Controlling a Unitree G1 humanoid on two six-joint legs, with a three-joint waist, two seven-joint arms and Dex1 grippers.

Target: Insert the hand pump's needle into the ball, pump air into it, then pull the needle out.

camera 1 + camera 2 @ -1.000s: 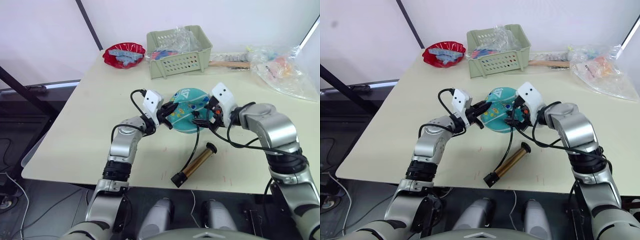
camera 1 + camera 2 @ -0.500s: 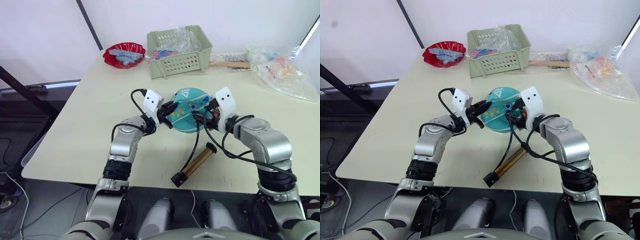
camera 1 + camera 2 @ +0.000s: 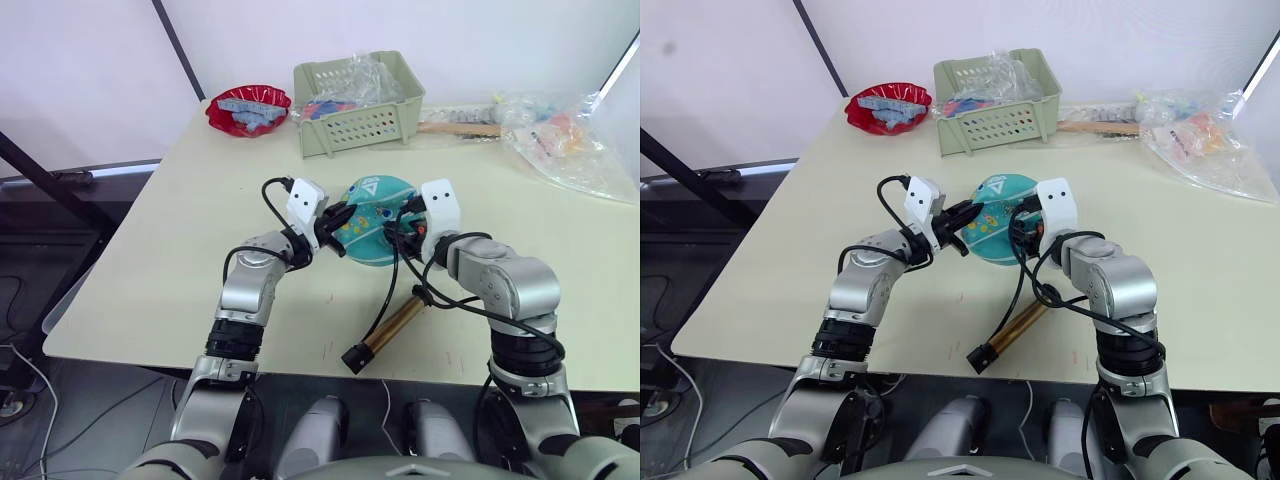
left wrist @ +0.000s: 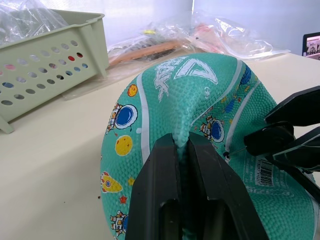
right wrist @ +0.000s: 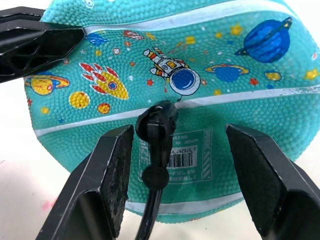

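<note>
I'm seeing the ball (image 3: pixel 372 219) held up half-deflated over the table (image 3: pixel 150 260), roughly mid-table, w/ the green basket (image 3: pixel 358 102) further back and the red bowl (image 3: pixel 248 108) off to the basket's left. L gripper (image 4: pixel 181 150) is pinching a fold of the ball's rubber at its left edge; fingers are closed tight on that ridge, touching both sides of it. R gripper (image 5: pixel 177 145) is sitting at the ball's right side w/ fingers partly open, not gripping anything; the black fitting is standing between them w/o touching either pad. The needle (image 5: pixel 159 125) is sitting on the ball's surface by a white stripe, just under the astronaut print and above the barcode label; I can't tell how deep the metal tip is going in, the fitting is hiding it. The hose is running from that fitting down toward the hand pump (image 3: pixel 388 330), which is lying on its side near the table's front edge, in front of the ball, black foot pointing toward me. Clear plastic bags (image 3: pixel 565 140) are lying at the far right of the table.
</note>
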